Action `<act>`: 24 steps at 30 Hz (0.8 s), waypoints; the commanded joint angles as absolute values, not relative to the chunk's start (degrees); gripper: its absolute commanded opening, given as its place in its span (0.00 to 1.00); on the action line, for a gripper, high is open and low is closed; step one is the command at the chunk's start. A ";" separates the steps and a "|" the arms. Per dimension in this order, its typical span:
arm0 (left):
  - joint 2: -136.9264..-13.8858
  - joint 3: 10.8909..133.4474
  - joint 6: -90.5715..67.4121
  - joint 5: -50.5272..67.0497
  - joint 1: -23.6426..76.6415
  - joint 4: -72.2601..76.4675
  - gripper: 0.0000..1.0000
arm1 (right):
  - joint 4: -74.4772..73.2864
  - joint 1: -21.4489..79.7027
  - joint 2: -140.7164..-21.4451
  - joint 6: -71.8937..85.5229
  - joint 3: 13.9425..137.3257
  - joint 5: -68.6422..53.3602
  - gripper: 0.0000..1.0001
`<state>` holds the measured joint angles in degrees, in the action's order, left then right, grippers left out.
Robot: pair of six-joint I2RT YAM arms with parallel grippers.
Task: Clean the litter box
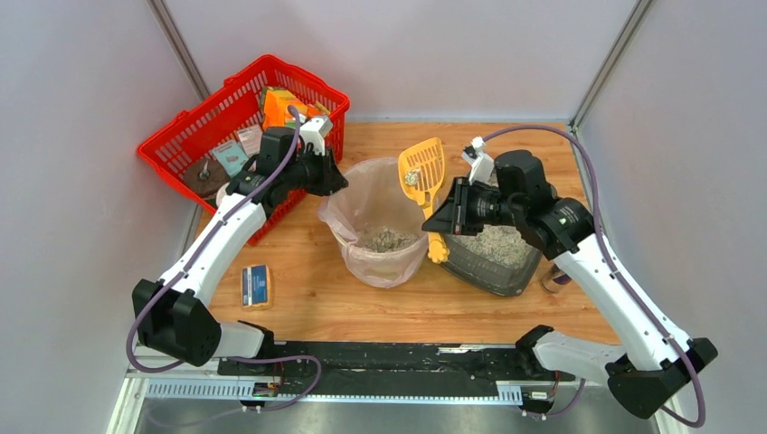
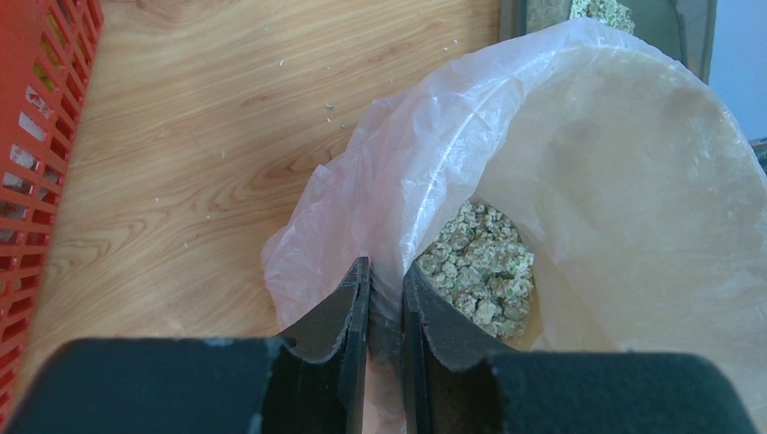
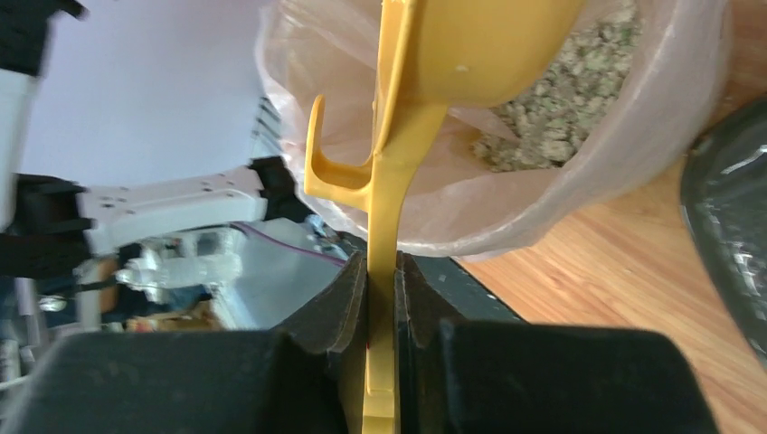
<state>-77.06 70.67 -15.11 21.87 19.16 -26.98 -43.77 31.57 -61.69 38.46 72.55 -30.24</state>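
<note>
The litter box (image 1: 496, 258) is a dark grey tray of pale litter at the right of the table; its edge shows in both wrist views (image 2: 674, 23) (image 3: 728, 226). My right gripper (image 1: 441, 217) (image 3: 382, 271) is shut on the handle of a yellow slotted scoop (image 1: 423, 170) (image 3: 479, 45). The scoop is tilted up over the bin (image 1: 375, 231) (image 3: 579, 172), with a clump on its head. My left gripper (image 1: 331, 178) (image 2: 386, 276) is shut on the bin's bag-lined rim (image 2: 425, 181) at its far left. Scooped clumps (image 2: 479, 262) lie in the bin's bottom.
A red mesh basket (image 1: 181, 145) with several packets stands at the back left, right behind my left arm. A small blue pack (image 1: 257, 285) lies on the wood to the left of the bin. Loose litter grains (image 2: 298, 99) dot the table. Grey walls close in both sides.
</note>
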 commanded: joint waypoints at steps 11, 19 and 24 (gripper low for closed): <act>-77.70 72.25 -15.91 25.66 20.83 -29.79 0.00 | -62.31 48.60 -70.40 19.69 87.97 -0.09 0.00; -77.52 72.42 -15.82 25.66 20.83 -30.06 0.00 | -70.21 57.65 -76.01 14.07 92.90 17.56 0.00; -77.34 72.51 -15.73 25.66 20.83 -30.15 0.00 | -72.16 63.01 -78.57 11.26 94.74 29.16 0.00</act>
<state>-77.06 70.91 -15.00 21.82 19.27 -27.33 -69.91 60.20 -77.67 15.35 91.66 16.38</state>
